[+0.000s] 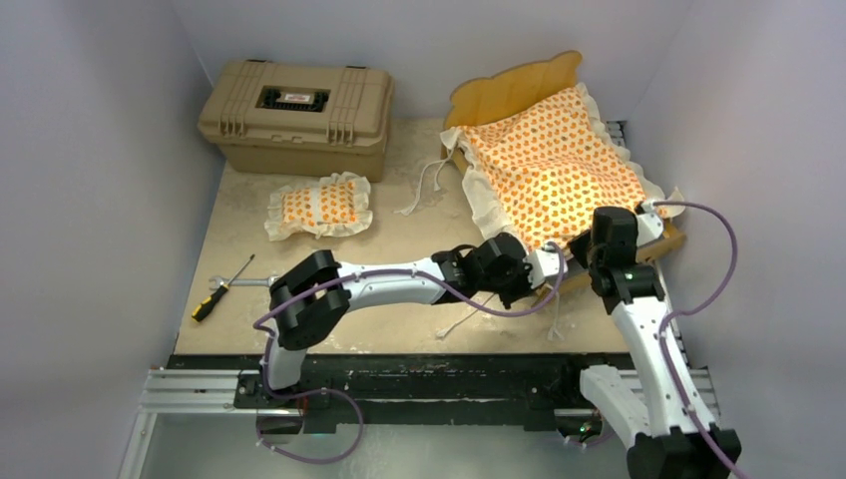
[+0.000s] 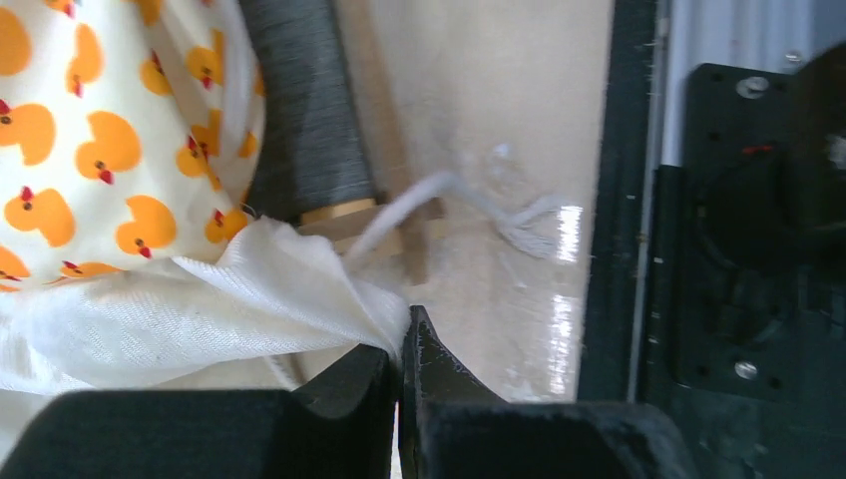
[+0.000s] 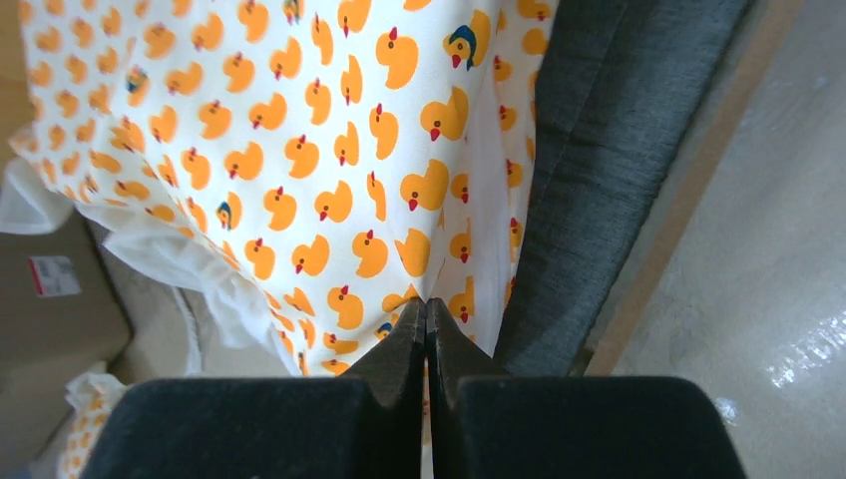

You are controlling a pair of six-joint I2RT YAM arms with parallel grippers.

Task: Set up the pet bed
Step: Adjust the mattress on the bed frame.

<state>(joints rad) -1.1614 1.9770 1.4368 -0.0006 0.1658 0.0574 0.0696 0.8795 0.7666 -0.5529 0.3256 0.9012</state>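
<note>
Left claw (image 2: 404, 349): tips together, seemingly pinched on the white ruffle (image 2: 200, 309) at the frame's near corner. Right claw (image 3: 427, 317): tips together, nipping the duck-print mattress (image 3: 299, 150) at the frame's near end, beside the grey base (image 3: 599, 150). The mattress lay on the frame (image 1: 514, 85), skewed, with the base bare along one edge. The pillow (image 1: 319, 205) lay well left of the frame.

Judged: I should draw both corners evenly toward the frame's foot, low and slow. Keep the loose cord (image 2: 439, 195) from under the frame. Let go only once the base is covered.
</note>
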